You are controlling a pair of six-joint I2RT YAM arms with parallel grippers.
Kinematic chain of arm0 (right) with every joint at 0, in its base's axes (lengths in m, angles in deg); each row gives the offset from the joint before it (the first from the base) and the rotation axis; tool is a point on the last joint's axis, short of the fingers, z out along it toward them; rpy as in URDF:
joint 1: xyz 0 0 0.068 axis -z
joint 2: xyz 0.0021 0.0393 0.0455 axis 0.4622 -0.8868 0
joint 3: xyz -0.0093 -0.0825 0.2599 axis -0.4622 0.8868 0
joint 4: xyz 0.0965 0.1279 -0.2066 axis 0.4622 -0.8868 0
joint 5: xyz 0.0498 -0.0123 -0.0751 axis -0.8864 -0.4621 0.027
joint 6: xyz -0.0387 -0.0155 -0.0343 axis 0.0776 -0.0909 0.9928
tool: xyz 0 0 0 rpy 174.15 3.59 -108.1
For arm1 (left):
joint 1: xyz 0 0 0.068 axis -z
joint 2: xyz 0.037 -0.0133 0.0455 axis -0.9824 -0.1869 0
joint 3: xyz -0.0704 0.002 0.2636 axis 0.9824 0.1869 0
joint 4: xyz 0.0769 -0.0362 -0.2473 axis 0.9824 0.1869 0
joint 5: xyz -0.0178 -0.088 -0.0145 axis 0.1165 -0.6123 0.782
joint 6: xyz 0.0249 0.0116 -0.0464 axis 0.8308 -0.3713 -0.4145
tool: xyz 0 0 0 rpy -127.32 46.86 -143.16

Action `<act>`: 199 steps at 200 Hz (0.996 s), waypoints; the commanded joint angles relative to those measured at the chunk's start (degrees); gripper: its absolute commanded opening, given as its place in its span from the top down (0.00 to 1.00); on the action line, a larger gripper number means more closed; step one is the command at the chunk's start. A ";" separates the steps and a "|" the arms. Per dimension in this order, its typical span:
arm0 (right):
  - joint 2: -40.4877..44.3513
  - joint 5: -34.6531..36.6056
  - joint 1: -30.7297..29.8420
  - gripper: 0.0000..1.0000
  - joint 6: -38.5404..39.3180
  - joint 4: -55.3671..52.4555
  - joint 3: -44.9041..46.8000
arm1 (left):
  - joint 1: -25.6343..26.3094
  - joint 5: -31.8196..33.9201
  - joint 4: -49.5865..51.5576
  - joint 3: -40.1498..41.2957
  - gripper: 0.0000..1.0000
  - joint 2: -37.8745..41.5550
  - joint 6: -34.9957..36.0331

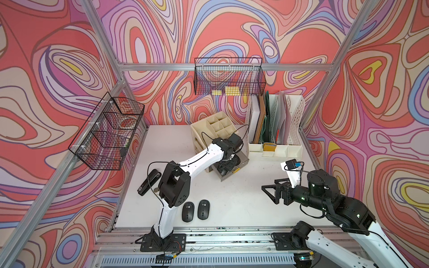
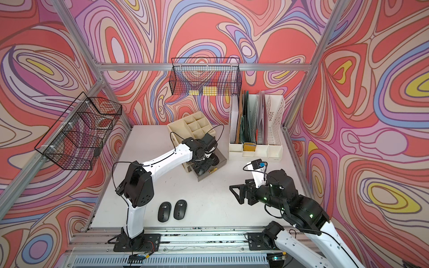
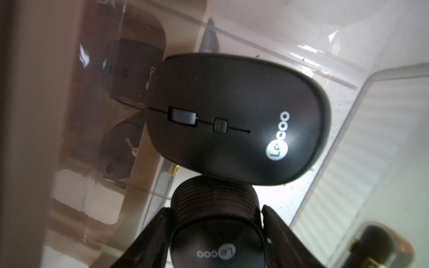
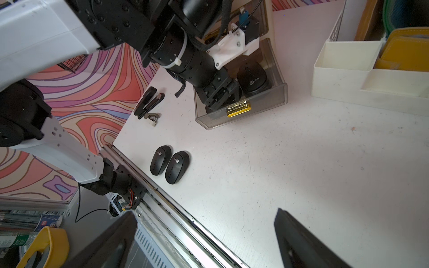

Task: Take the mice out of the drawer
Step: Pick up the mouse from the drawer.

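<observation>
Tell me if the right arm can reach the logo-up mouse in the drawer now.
Probably not cleanly: the left gripper, closed on another mouse, fills the drawer right beside that mouse. The right gripper stands open, bare table between.

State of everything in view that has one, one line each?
drawer: pulled open.
left gripper: in drawer, closed on gripped mouse.
drawer mouse: loose in drawer, buttons up.
table mice: out, side by side.
right gripper: open, empty.
stapler: lying flat, untouched.
</observation>
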 commanded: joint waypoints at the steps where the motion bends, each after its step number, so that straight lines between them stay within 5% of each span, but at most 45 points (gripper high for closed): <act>1: 0.74 0.68 -0.23 0.02 -0.47 0.45 0.30 | -0.20 -1.20 2.83 0.66 0.43 -0.67 0.39; 129: 1.21 0.40 -0.23 0.03 -1.14 1.72 1.25 | 3.02 1.24 -3.45 1.07 0.47 8.09 8.12; 199: 1.55 0.13 -0.23 0.03 -1.27 2.40 1.54 | 4.35 6.88 -5.27 5.43 0.45 17.64 3.61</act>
